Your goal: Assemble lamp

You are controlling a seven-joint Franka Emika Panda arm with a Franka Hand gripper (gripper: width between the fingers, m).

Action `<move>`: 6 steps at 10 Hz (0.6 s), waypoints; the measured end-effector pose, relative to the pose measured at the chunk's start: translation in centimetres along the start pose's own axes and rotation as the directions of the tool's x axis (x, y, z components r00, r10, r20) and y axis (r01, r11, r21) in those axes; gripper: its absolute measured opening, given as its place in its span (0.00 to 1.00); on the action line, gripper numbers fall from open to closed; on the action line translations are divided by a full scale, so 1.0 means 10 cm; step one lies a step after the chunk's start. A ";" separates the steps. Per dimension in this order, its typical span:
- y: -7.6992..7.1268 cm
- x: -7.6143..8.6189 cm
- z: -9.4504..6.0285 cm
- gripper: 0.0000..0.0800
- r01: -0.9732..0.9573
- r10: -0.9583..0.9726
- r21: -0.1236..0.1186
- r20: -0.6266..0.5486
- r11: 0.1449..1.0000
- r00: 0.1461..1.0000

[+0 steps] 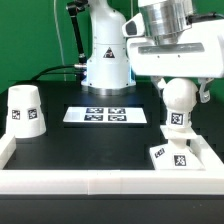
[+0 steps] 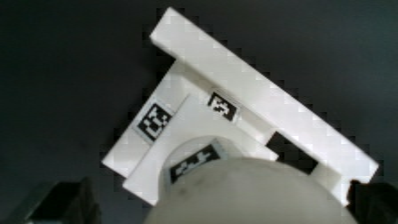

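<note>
- You've got the bulb standing upright on its stem, right over the square base, on the exterior view's right. The stem's tag faces the camera.
- From here the stem looks seated in the base, or very nearly. I can't tell you whether it's fully home.
- The gripper sits directly above the bulb's round top. In the wrist view the bulb fills the foreground with the base beyond it.
- Jaws: a dark finger shows on each side of the bulb, with what looks like a gap. The picture's blurred, but they're apart, not clamped on the bulb.
- The shade waits alone, mouth down, well apart on the exterior view's left, untouched by the arm.
- The marker board lies flat between shade and base.
- My read: you're about halfway. Bulb-to-base is done or finishing; fetching the shade and capping the bulb remains.
</note>
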State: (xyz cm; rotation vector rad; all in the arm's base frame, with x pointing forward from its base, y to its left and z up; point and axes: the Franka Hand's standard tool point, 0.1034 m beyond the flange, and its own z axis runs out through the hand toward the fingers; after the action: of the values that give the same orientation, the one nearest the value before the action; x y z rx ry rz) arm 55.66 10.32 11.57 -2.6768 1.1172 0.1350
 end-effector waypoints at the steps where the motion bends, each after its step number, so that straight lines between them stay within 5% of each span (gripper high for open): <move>1: -0.01 0.01 -0.03 0.87 0.080 -0.080 -0.003 -0.005 0.997 0.997; 3: -0.08 0.05 -0.08 0.87 0.337 -0.337 -0.030 -0.024 0.941 0.941; 6: -0.06 0.06 -0.07 0.87 0.518 -0.519 -0.040 -0.017 0.854 0.855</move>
State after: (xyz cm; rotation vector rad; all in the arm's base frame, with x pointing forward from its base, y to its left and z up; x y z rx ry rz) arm 56.52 10.18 12.31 -2.9071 0.3597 0.0188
